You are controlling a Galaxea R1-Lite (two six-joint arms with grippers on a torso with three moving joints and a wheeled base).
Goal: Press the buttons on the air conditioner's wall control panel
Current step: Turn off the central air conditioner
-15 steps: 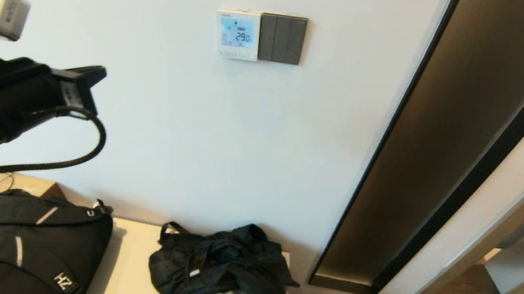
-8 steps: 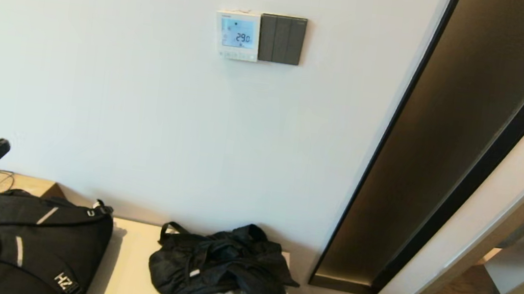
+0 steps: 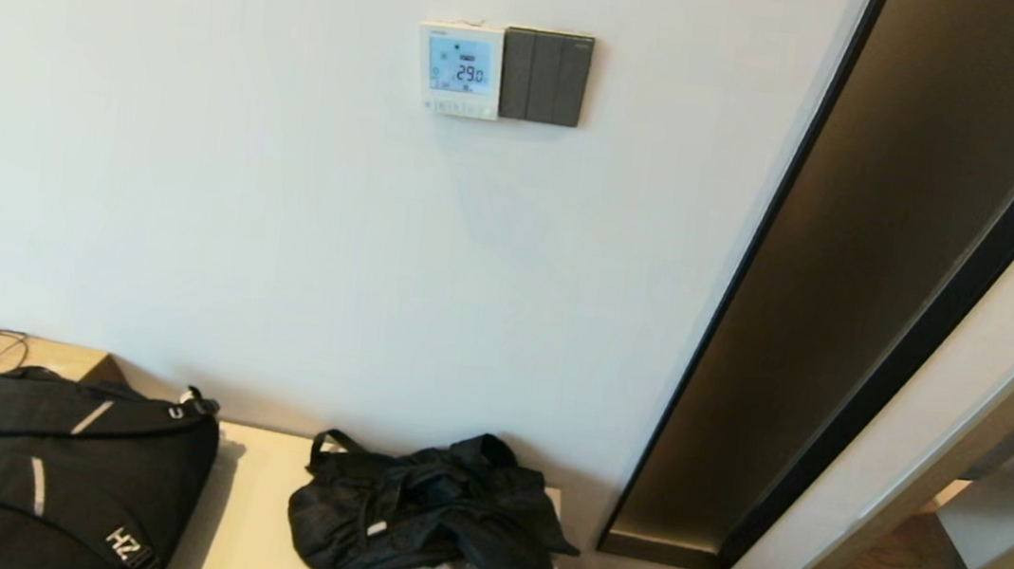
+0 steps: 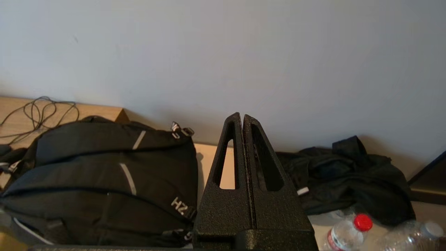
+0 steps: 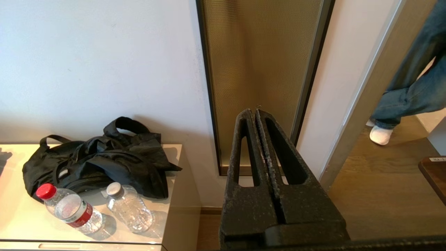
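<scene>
We judge the pressing finished or paused: the control panel (image 3: 459,69) glows on the wall, high above the worktop (image 3: 251,523), while our left end effector (image 4: 243,120) and right end effector (image 5: 256,115) sit low, both closed and empty.

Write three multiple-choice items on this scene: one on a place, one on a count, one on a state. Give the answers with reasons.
1. Where is the control panel?
A. on the wall, touching the dark switch plate
B. on the cabinet
C. inside the backpack

2. How many water bottles stand on the cabinet?
A. one
B. two
C. four

3. How is the left end effector?
A. open
B. shut on a bottle
C. shut, holding nothing

Answers:
1 A: it hangs edge to edge with the plate.
2 B: a red-capped bottle and a grey-capped bottle.
3 C: its fingers meet, nothing between.
</scene>
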